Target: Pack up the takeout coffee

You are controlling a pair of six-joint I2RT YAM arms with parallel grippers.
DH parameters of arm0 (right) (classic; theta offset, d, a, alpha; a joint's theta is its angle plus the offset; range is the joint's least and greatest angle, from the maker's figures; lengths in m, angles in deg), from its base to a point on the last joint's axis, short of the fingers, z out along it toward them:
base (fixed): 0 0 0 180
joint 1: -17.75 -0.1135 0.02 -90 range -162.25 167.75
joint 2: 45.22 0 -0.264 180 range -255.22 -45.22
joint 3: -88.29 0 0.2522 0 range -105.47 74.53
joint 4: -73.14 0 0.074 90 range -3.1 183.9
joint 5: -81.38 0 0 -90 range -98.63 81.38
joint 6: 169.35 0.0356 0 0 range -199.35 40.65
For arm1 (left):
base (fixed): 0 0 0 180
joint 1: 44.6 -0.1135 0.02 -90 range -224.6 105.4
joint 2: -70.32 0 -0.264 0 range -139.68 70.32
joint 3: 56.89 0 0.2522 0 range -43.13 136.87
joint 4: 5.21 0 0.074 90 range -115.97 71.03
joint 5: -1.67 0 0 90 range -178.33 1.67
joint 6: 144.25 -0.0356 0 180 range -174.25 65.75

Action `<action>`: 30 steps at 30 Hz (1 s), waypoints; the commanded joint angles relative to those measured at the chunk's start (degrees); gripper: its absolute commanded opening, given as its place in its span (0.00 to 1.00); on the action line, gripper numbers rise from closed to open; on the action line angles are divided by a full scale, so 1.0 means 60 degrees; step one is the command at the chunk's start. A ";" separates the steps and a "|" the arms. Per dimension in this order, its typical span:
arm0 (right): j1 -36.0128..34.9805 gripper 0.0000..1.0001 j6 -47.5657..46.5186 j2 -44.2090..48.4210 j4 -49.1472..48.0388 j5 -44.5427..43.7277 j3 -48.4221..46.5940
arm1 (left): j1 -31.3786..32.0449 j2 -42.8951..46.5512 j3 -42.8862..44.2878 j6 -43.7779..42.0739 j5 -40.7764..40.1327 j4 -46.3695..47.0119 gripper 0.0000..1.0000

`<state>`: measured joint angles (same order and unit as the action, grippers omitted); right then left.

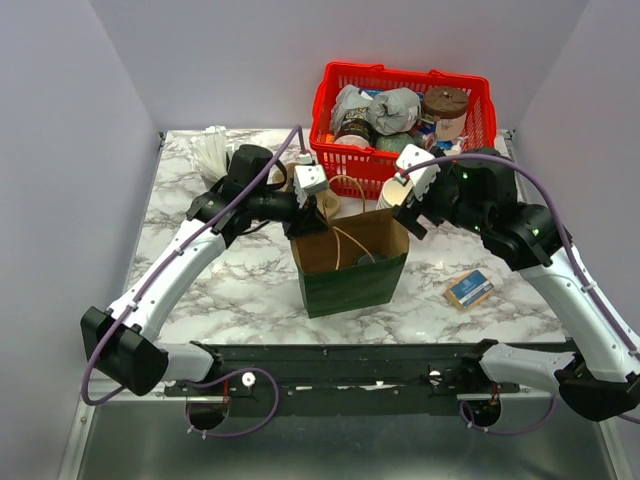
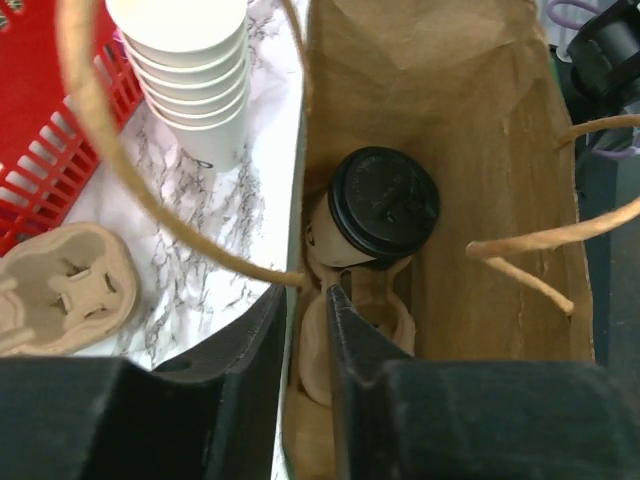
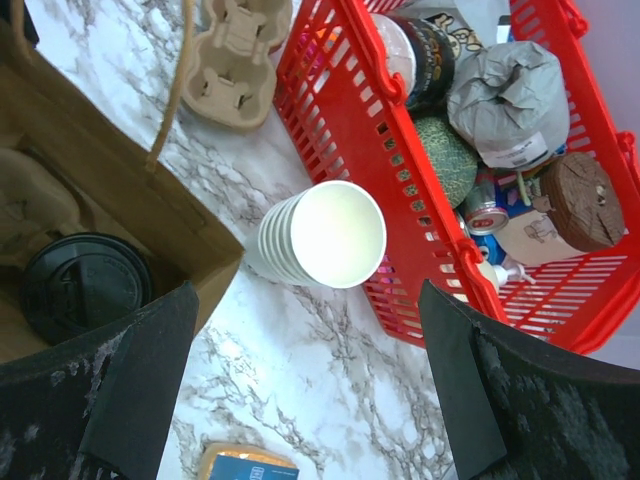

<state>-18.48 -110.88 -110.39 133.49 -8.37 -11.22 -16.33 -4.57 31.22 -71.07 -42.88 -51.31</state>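
A green paper bag with a brown inside stands open at mid-table. Inside it, a coffee cup with a black lid sits in a tan pulp carrier; the lid also shows in the right wrist view. My left gripper is at the bag's back left rim. Its fingers stand close together astride the bag's wall, one outside and one inside, still closing on the rim. My right gripper hovers wide open and empty above the bag's right rim.
A red basket full of groceries stands at the back. A stack of white paper cups and a spare pulp carrier lie between bag and basket. A small blue and tan box lies right of the bag.
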 commanded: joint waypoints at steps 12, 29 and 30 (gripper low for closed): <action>0.0047 1.00 0.0128 0.0109 -0.0528 0.0544 0.0962 | 0.0415 0.0352 0.1495 -0.2102 -0.0424 -0.2592 0.00; 0.0047 1.00 0.0625 0.0680 -0.0719 0.0938 0.1756 | 0.0547 0.2111 0.0530 -0.3261 -0.1539 -0.3180 0.00; 0.0047 1.00 0.0640 0.0680 -0.0748 0.1143 0.1623 | 0.0547 0.2082 0.0500 -0.3232 -0.1584 -0.3180 0.00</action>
<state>-18.50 -109.06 -107.89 130.19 -4.66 0.08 -13.62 6.93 35.90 -89.04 -50.25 -71.24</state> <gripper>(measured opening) 0.997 0.008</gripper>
